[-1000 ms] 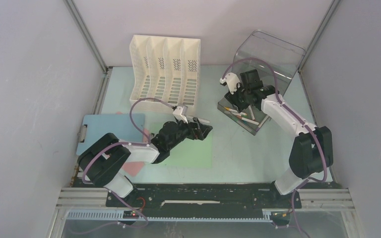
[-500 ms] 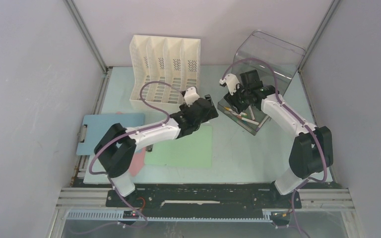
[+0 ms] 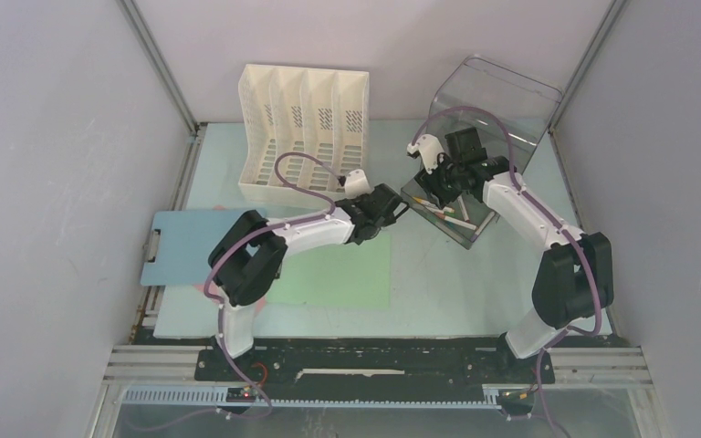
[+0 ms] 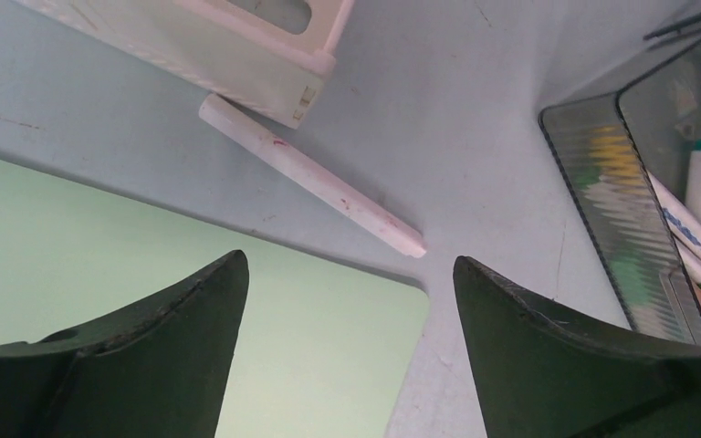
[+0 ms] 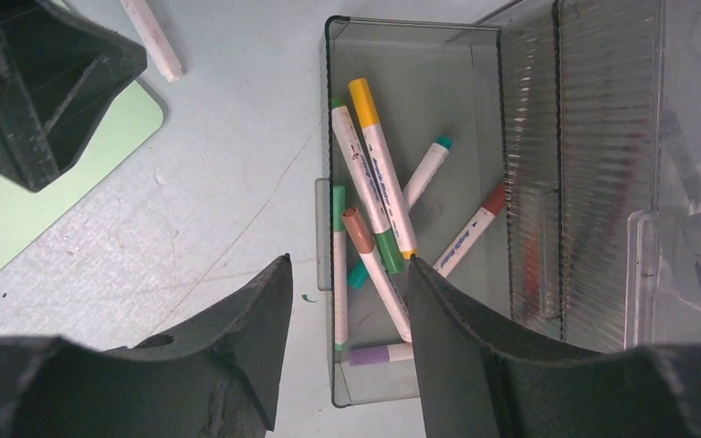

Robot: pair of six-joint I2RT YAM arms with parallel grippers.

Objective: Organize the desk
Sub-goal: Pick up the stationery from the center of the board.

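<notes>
left tool (image 4: 349, 265) wide open and empty, hanging over a white stick (image 4: 310, 175) lying flat on the big pale mint tabletop (image 3: 475, 274) that sits under everything, right tool (image 5: 349, 265) open too, nothing in it, above the clear bin (image 5: 438, 91) of markers

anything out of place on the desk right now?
Yes. A white stick lies loose and slantwise on the desk, by the rack corner and beside the green sheet, while the markers sit in the clear box. The blue clipboard also hangs over the desk's left edge.
</notes>
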